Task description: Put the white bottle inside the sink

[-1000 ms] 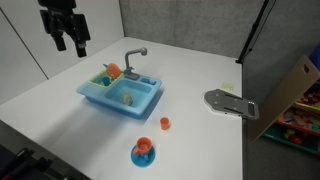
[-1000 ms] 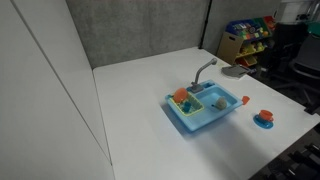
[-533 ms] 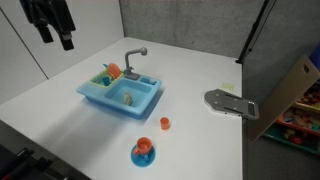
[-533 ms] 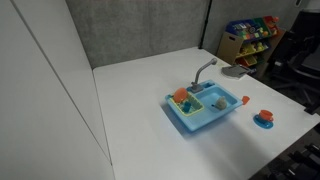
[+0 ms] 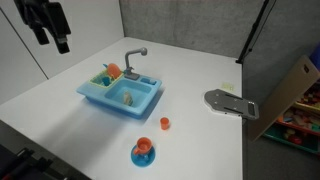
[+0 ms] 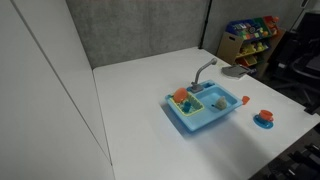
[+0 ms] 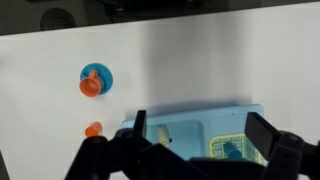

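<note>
The light-blue toy sink (image 5: 96, 101) stands mid-table and shows in both exterior views (image 6: 187, 119) and in the wrist view (image 7: 185, 120). The small beige white bottle (image 5: 127, 98) lies inside the sink's basin; it also shows in the other exterior view (image 6: 219, 102) and in the wrist view (image 7: 164, 134). My gripper (image 5: 51, 42) hangs high above the sink area, open and empty. In the wrist view its two dark fingers (image 7: 203, 130) frame the sink far below.
An orange rounded item (image 5: 113, 71) sits in the sink's rack beside the grey faucet (image 5: 132, 60). A blue saucer with an orange cup (image 5: 143, 152) and a small orange piece (image 5: 165, 123) lie near the front. A grey flat object (image 5: 228, 103) lies by the table edge.
My gripper has moved toward the upper left of the exterior view. The bottle and sink have not moved.
</note>
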